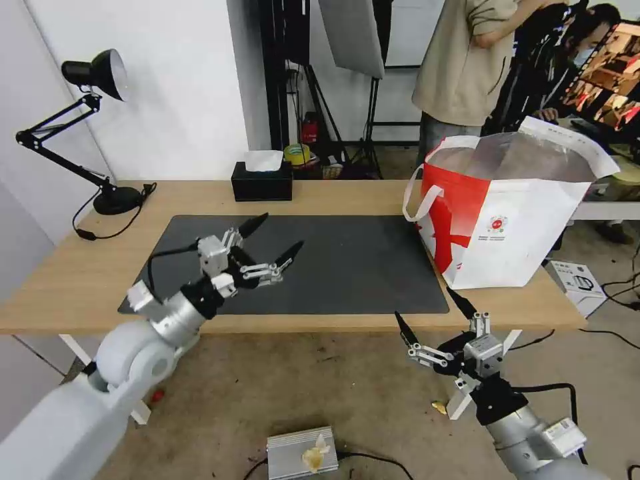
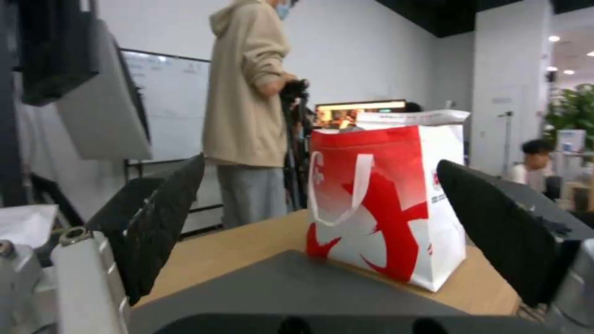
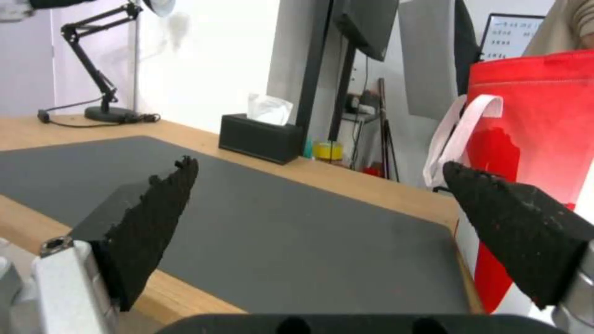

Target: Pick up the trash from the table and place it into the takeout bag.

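Right tool (image 1: 430, 309) sits nearest, below and just off the desk's front edge, by the right front corner — fingers spread wide, nothing between them. In the right wrist view its two black serrated fingertips (image 3: 155, 218) frame the mat and the red side of the bag.

Left tool (image 1: 277, 235) hovers over the left-centre part of the dark grey mat (image 1: 347, 267), fingers apart, holding nothing. Its black pads (image 2: 158, 222) in the left wrist view point across the desk at the bag.

Desk (image 1: 73, 273): light wood top with the mat lying flat in the middle.

Takeout bag (image 1: 507, 220) stands upright on the desk's right end, just beside the mat's right edge — mouth open, silver lining visible, white loop handle hanging on the side that faces the mat, small round red logo on the white panel. What lies inside the bag cannot be made out.

Further back: black tissue box (image 1: 262, 181) near the desk's rear edge, just beyond the mat; black desk lamp (image 1: 100, 73) at the rear left corner, its base on the wood with the cord trailing toward the front.
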{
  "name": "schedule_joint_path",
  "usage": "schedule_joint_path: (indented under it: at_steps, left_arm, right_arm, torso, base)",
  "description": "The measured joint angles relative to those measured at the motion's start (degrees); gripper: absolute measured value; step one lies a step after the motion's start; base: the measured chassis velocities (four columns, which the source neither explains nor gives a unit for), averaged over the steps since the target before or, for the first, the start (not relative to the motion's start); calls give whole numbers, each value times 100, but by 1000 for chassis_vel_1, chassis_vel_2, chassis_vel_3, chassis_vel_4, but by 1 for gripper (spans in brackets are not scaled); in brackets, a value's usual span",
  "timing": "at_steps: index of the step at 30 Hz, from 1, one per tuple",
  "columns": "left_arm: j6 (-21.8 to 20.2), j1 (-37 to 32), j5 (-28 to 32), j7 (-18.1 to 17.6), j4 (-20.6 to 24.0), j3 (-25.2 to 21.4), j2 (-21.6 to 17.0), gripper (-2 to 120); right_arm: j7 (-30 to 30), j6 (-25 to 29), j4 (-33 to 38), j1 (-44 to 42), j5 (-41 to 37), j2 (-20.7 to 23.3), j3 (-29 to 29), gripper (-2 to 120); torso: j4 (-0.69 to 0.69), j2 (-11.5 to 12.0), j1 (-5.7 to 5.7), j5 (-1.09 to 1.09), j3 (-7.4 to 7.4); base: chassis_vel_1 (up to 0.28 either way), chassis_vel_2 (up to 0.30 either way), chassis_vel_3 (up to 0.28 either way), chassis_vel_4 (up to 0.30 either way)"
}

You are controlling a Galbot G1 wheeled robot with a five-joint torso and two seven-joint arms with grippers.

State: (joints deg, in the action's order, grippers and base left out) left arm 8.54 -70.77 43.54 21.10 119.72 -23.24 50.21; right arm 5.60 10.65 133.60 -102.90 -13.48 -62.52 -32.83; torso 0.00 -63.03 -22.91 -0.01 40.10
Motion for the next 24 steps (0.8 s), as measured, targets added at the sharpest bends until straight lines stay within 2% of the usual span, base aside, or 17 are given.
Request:
schedule_joint_path:
  at_steps: [2, 6, 7, 11, 12, 14, 15, 16, 17, 20, 24]
  left_arm:
    - [38, -261, -136, -1, 95, -144, 138, 100]
    - [137, -892, -582, -1, 357, -437, 654, 100]
    - [137, -892, -582, -1, 357, -437, 654, 100]
    - [323, -1482, -1058, -2, 531, -612, 1257, 100]
    - [323, -1482, -1058, -2, 531, -612, 1257, 100]
    - [475, -1762, -1303, 7, 578, -662, 1559, 100]
    - [483, -1775, -1312, 8, 580, -663, 1572, 100]
    - [628, -2003, -1516, 57, 603, -710, 1822, 100]
    - [628, -2003, -1516, 57, 603, -710, 1822, 100]
    - [902, -2381, -1861, 173, 593, -819, 2194, 100]
    - [1139, -2600, -2170, 241, 482, -910, 2382, 100]
  right_arm:
    - [0, 0, 0, 0, 0, 0, 0, 100]
    - [0, 0, 0, 0, 0, 0, 0, 100]
    - [0, 0, 0, 0, 0, 0, 0, 100]
    - [0, 0, 0, 0, 0, 0, 0, 100]
    - [0, 0, 0, 0, 0, 0, 0, 100]
    - [0, 0, 0, 0, 0, 0, 0, 100]
    - [0, 0, 0, 0, 0, 0, 0, 100]
    - [0, 0, 0, 0, 0, 0, 0, 100]
    - [0, 0, 0, 0, 0, 0, 0, 100]
    - [0, 0, 0, 0, 0, 0, 0, 100]
    - [0, 0, 0, 0, 0, 0, 0, 100]
  torso:
    - [0, 0, 0, 1, 0]
    - [0, 0, 0, 2, 0]
    - [0, 0, 0, 2, 0]
    - [1, 0, 0, 1, 0]
    - [1, 0, 0, 1, 0]
    - [-1, 0, 0, 1, 0]
    - [0, 0, 0, 1, 0]
    - [0, 0, 0, 2, 0]
    - [0, 0, 0, 2, 0]
    - [0, 0, 0, 1, 0]
    - [0, 0, 0, 1, 0]
  base:
    - [0, 0, 0, 0]
    - [0, 0, 0, 0]
    - [0, 0, 0, 0]
    - [0, 0, 0, 0]
    - [0, 0, 0, 0]
    - [0, 0, 0, 0]
    - [0, 0, 0, 0]
    - [0, 0, 0, 0]
    - [0, 0, 0, 0]
    - [0, 0, 0, 0]
    - [0, 0, 0, 0]
